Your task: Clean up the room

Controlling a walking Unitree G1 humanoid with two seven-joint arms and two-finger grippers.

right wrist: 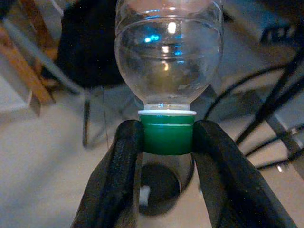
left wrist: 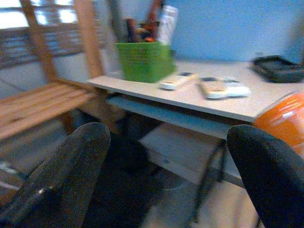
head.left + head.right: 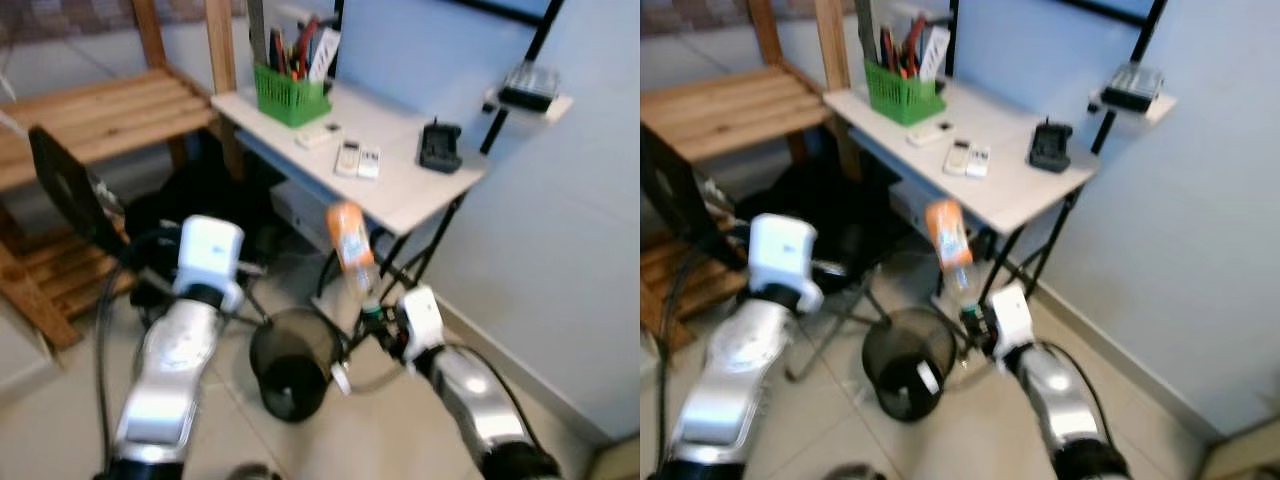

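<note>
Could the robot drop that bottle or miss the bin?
It might. The right gripper pinches the plastic bottle only by its green cap, with the rest sticking out beyond the fingers, so it could swing or slip free. The bottle also seems to hang beside the black wire wastebasket rather than over its opening; let go now, it could land on the floor. It is also close to the white table and might bump it.
</note>
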